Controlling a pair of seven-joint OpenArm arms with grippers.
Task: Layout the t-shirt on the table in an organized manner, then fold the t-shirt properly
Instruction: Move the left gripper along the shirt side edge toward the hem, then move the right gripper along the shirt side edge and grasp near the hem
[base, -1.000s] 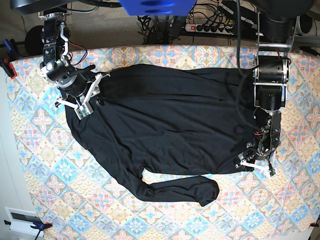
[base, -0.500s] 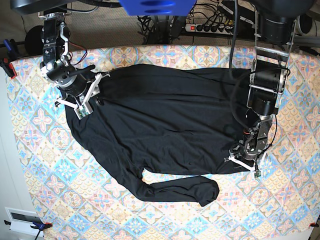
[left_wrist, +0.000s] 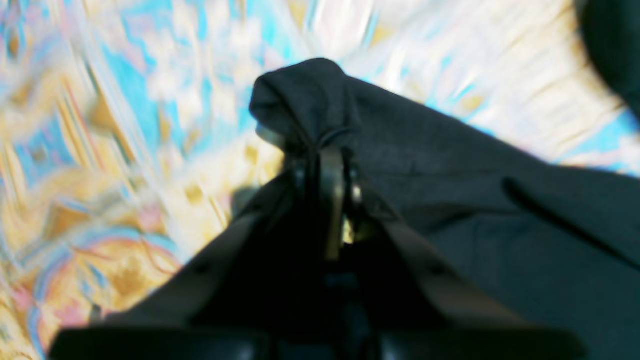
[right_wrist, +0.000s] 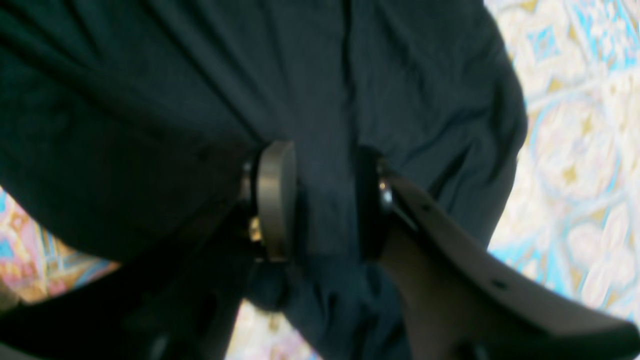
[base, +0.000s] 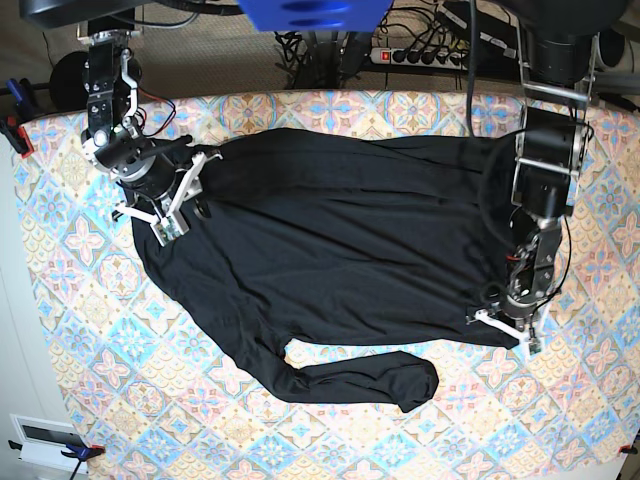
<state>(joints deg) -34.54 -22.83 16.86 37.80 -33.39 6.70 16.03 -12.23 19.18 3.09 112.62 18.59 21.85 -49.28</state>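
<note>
On the base view's left, my right tool (base: 176, 196) is part open above the black t-shirt (base: 340, 250), spread across the patterned desk (base: 80, 300); my left tool (base: 505, 325) pinches its lower corner.

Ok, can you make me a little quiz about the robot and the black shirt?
1. True or false: the left gripper is pinching a bunch of the t-shirt.
2. What is the right gripper holding? A) t-shirt fabric B) a power cable C) nothing
3. Fill in: the sleeve lies on the ____ table.

Key: 1 true; 2 C; 3 patterned.
</note>
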